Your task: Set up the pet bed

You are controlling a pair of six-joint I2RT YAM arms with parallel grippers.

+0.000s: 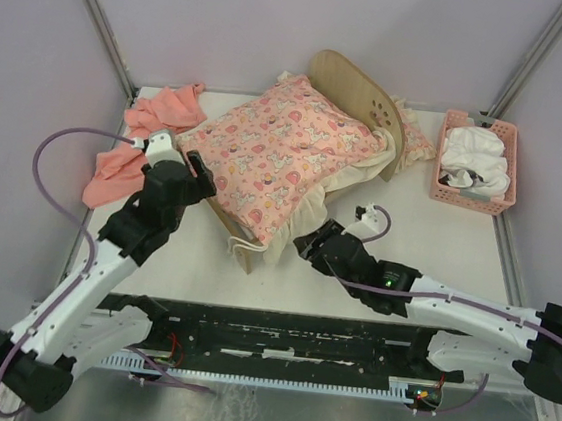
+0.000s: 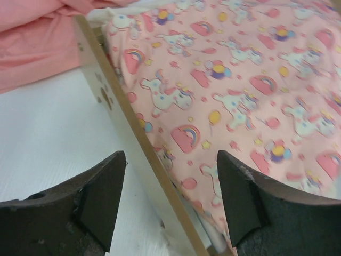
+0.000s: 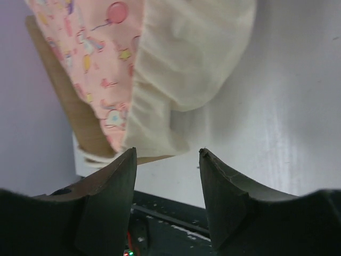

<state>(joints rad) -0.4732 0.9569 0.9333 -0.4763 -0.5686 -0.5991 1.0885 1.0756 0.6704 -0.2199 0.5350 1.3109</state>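
Observation:
The pet bed (image 1: 365, 97) is a light-wood frame with a rounded headboard at the back. A pink unicorn-print cushion (image 1: 277, 155) covers it, and a cream cloth (image 1: 306, 211) hangs off its near corner. My left gripper (image 1: 201, 170) is open at the bed's left side. In the left wrist view its fingers (image 2: 101, 202) stand either side of the wooden side rail (image 2: 133, 141) without touching it, next to the cushion (image 2: 240, 96). My right gripper (image 1: 310, 242) is open and empty just short of the bed's near corner, with the cream cloth (image 3: 181, 69) ahead of its fingertips (image 3: 130, 160).
A salmon-pink cloth (image 1: 138, 140) lies crumpled at the left, touching the bed's back corner. A pink plastic basket (image 1: 442, 192) holding white fabric stands at the back right. Tent walls close in the table on three sides. The black base rail (image 1: 278, 336) runs along the near edge.

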